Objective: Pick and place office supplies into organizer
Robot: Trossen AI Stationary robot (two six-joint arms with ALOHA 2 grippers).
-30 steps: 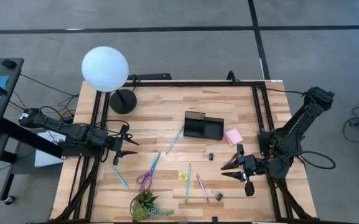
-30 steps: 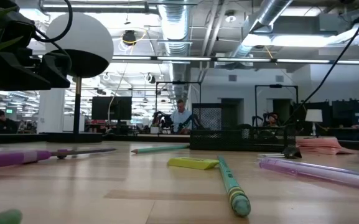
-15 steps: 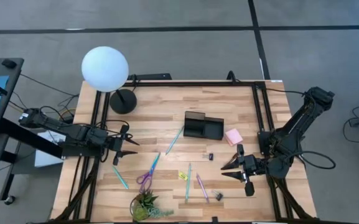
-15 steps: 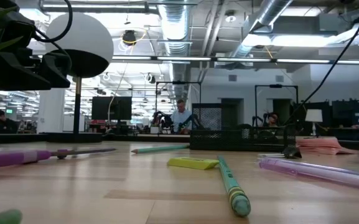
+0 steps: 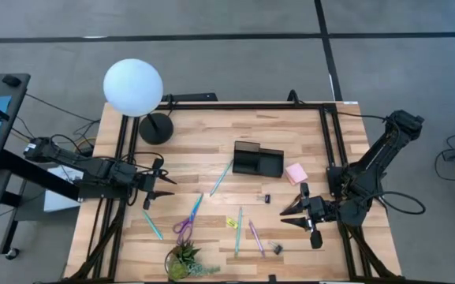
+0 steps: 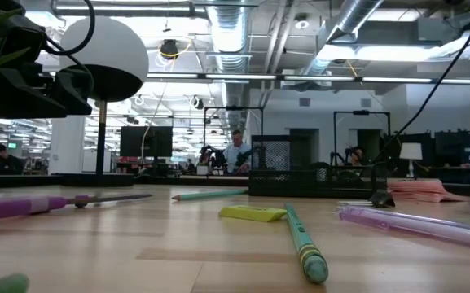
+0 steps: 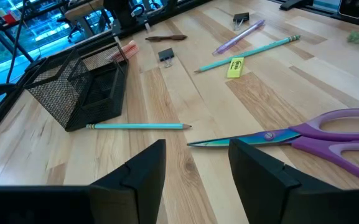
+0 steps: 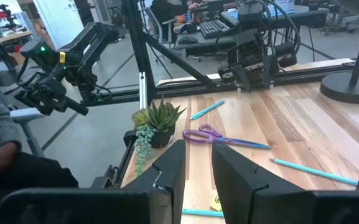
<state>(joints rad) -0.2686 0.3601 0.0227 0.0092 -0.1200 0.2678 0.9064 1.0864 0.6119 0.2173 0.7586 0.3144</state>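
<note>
Both empty grippers, left (image 5: 164, 182) parted, right (image 5: 293, 214) narrowly parted, hovered unmoved over the pale wooden table (image 5: 211, 142) in a grey-floored workshop.

Left arm reaches in from the table's left edge, lying low and roughly level, wrist pointing toward the table's middle. Left gripper (image 5: 162, 183) sits just inside the left edge, fingers (image 7: 142, 171) spread apart, nothing between them. Right arm folds down from its base at the right edge, elbow raised. Right gripper (image 5: 292, 213) is near the right front part of the table, fingers (image 8: 170, 165) parted by a narrow gap, empty.
</note>
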